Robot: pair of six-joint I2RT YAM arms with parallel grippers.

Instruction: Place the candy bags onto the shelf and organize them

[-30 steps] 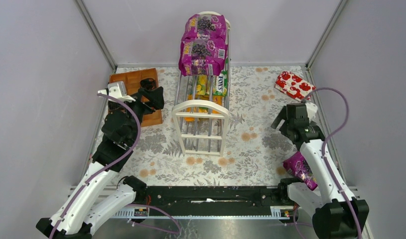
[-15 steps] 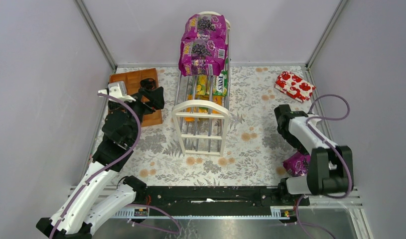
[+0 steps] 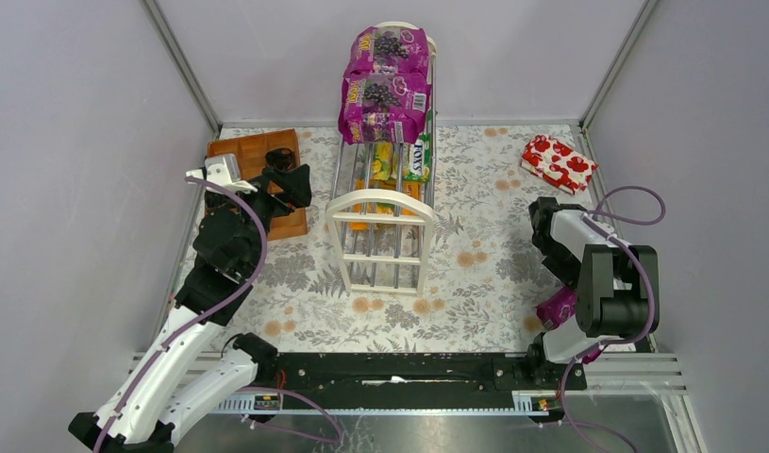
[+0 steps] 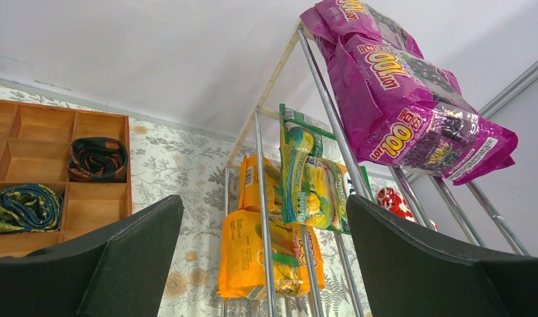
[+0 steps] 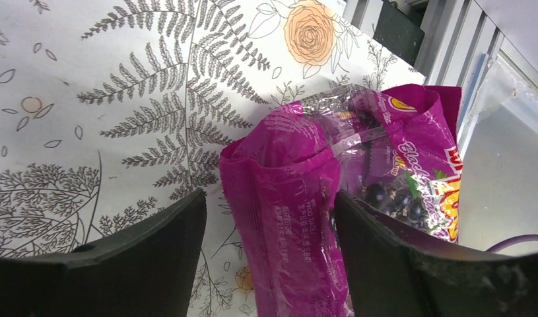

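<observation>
1. Two purple bags (image 3: 385, 99) lie on top of the shelf (image 3: 381, 256). Orange bags (image 4: 249, 257) and a green bag (image 4: 312, 191) sit lower down.
2. One loose purple bag (image 5: 299, 218) lies on the table (image 3: 484, 283), by the right arm's base, well apart from the shelf.
3. The right gripper (image 5: 269, 198) is wide apart around the loose purple bag's end, not squeezing yet.
4. The left gripper (image 4: 265, 201) is wide and holds nothing.
</observation>
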